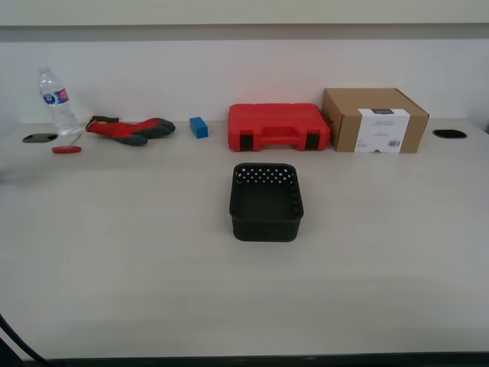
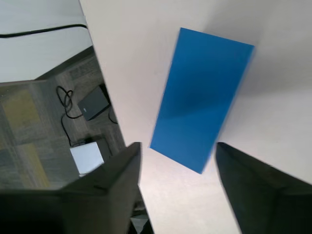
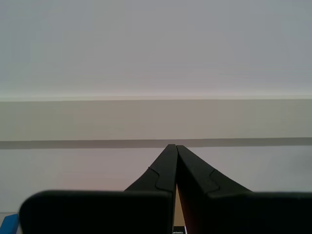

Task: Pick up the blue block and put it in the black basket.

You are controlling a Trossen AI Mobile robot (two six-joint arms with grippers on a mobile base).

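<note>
My first hand (image 2: 178, 158), fingers apart, hovers over the blue block (image 2: 202, 97), likely lining up a grasp; black basket (image 1: 266, 202) waits mid-tabletop (image 1: 153, 267). My second hand (image 3: 175, 148): closed, empty.

No readable text anywhere. Cardboard box (image 1: 374, 120) carries a white label (image 1: 384, 130) with a dark strip, small print and a barcode, all too small. Water bottle (image 1: 56, 101) has a blue label, illegible.
</note>
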